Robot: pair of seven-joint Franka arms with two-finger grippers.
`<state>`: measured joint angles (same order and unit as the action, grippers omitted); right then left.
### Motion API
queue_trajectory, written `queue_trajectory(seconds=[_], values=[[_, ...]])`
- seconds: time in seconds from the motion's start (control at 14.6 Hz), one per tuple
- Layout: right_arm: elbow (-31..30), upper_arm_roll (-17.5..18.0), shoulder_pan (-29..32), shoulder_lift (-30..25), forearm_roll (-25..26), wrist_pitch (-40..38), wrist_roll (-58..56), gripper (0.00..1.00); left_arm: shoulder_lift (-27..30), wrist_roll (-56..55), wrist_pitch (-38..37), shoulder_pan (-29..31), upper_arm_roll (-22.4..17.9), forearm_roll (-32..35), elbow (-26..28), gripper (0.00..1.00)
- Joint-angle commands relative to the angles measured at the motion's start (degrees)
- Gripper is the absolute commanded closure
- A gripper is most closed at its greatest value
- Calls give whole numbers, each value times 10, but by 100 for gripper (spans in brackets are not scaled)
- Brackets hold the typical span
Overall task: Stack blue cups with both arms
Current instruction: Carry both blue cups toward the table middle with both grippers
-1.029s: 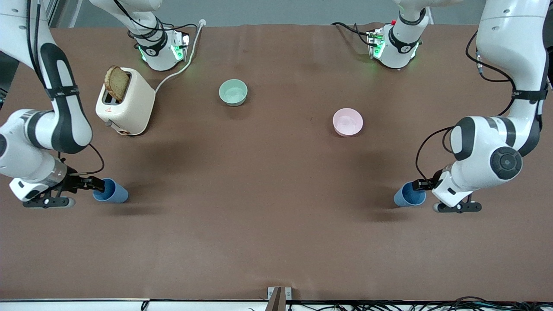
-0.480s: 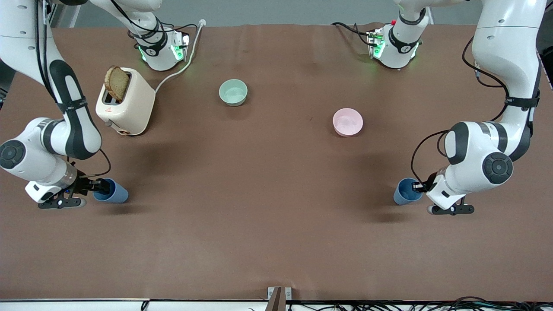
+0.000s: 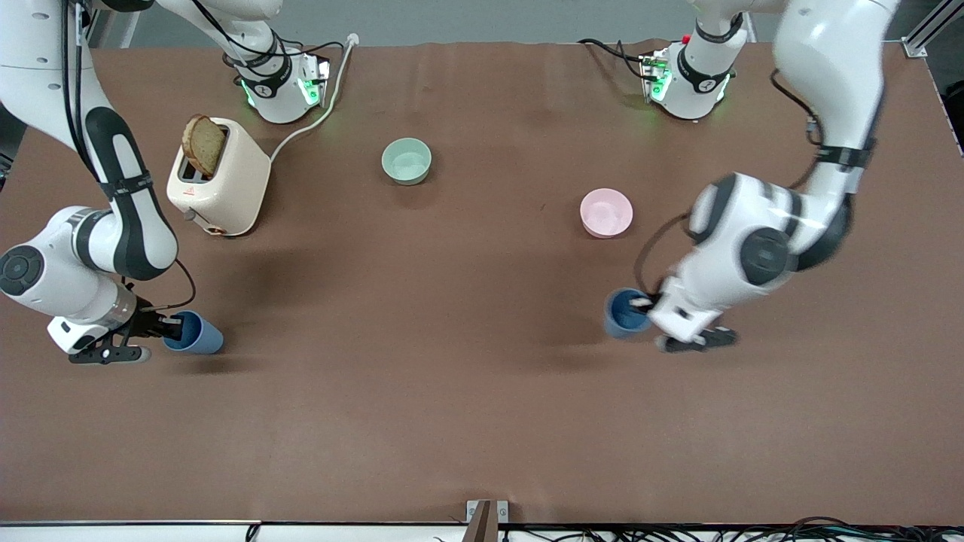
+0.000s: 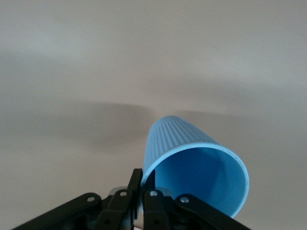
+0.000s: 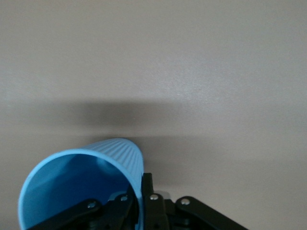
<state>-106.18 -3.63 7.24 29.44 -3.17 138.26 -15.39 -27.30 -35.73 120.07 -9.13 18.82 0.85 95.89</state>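
Observation:
Two blue cups show. My left gripper (image 3: 642,302) is shut on the rim of one blue cup (image 3: 623,313) and holds it above the table, a little nearer the front camera than the pink bowl. In the left wrist view the gripper (image 4: 144,181) pinches the wall of this cup (image 4: 196,163), one finger inside and one outside. My right gripper (image 3: 175,327) is shut on the rim of the other blue cup (image 3: 196,334), low at the right arm's end of the table. The right wrist view shows the gripper (image 5: 142,186) pinching this cup's (image 5: 81,184) wall. I cannot tell whether this cup touches the table.
A cream toaster (image 3: 220,179) with a slice of bread standing in it stands near the right arm's base, its white cable (image 3: 316,120) running farther back. A pale green bowl (image 3: 407,160) and a pink bowl (image 3: 606,212) sit mid-table.
My left arm has swung toward the middle of the table, carrying its blue cup with it. My right arm has come down and its gripper has closed on its cup, which has barely moved.

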Motion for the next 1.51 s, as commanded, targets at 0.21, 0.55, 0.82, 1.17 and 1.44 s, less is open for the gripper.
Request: queue_trajectory(seconds=[0.21,0.55,0.82,1.17,1.44], values=[[56,6,-6,-107,-6,-190,13,100,-129,-246,21,-174,-5,9,-134,100],[133,41,-63,-132,-4,-288,202,100,-173,-287,99,-212,-6,8,-149,94],[149,160,-64,-131,1,-285,365,100,-150,-291,89,-208,-7,20,-149,0],[147,268,-115,-128,6,-279,505,99,14,-214,-60,-147,-66,23,-150,0],[148,268,-226,-84,57,-223,632,99,128,-13,-197,-10,-67,23,-151,0]])
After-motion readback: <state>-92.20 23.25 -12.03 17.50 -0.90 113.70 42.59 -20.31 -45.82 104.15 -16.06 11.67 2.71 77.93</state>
